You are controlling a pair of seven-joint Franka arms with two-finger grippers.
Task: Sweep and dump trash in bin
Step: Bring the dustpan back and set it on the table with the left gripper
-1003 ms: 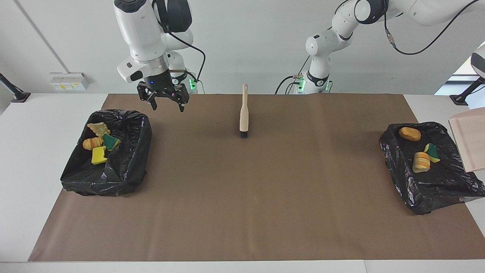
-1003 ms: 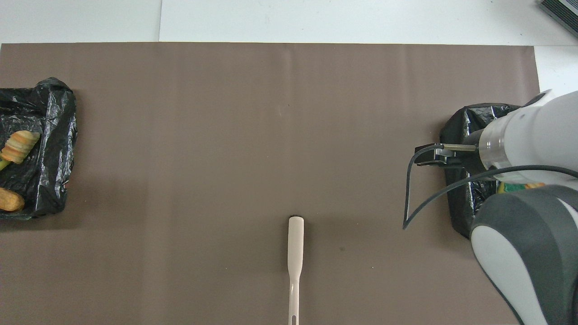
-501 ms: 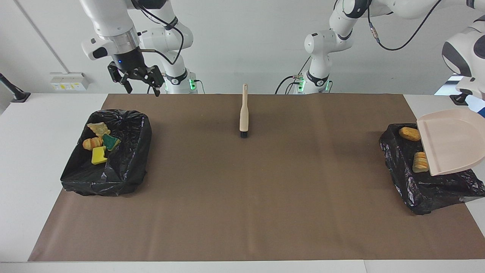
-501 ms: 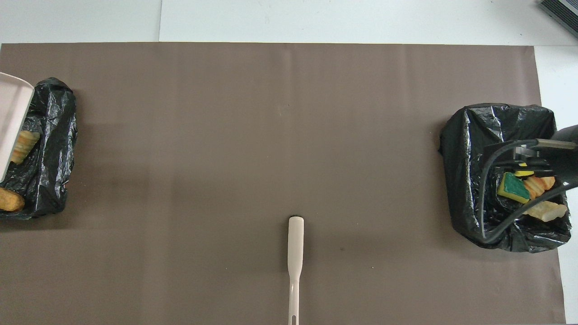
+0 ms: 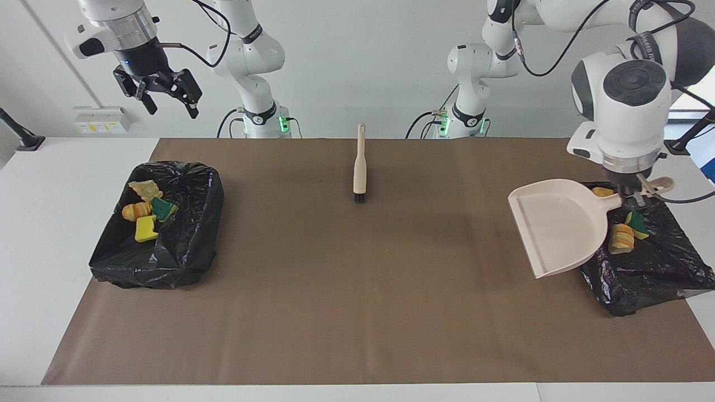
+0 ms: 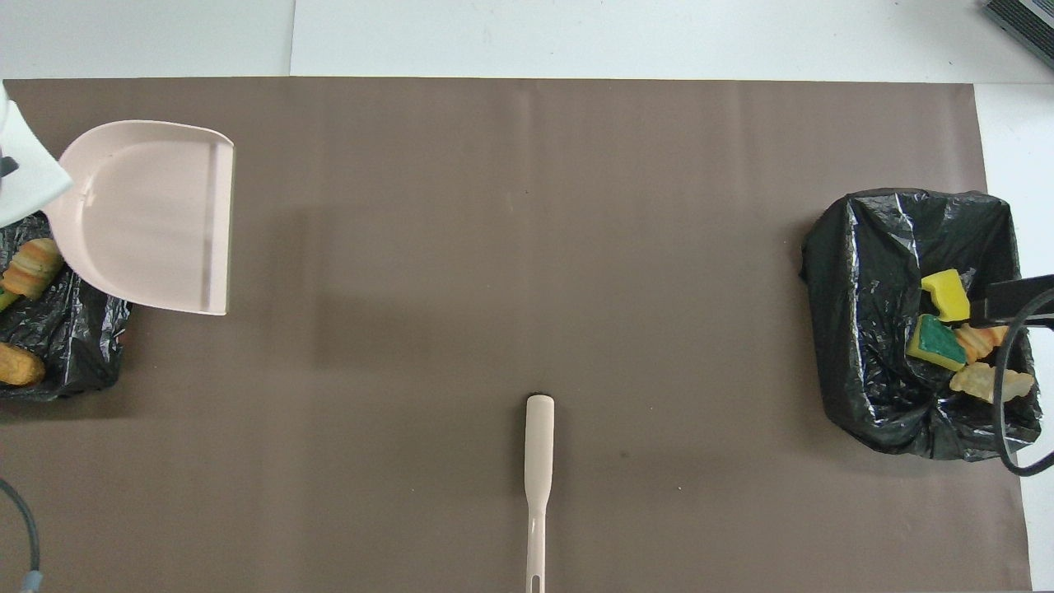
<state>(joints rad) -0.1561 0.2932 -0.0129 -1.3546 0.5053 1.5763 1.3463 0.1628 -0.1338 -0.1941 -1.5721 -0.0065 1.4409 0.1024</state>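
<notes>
Swung inward over the mat, the dustpan [image 5: 558,226] is now held clamped by its handle in the left gripper [image 5: 634,196], above the bin [image 5: 648,279] beneath it. All trash [image 5: 146,209] is seen lying in the two bins; nothing is left on the mat. The right gripper [image 5: 167,100] is raised, fingers apart, empty. The brush [image 5: 359,167] is left lying.

Left gripper [image 5: 634,195]: fingertips masked by wrist and dustpan [image 5: 558,226] handle.
Bin at left arm's end [image 6: 74,346]: cut by overhead edge, partly under dustpan.
Brush [image 6: 538,469]: handle end clipped at overhead bottom edge.
</notes>
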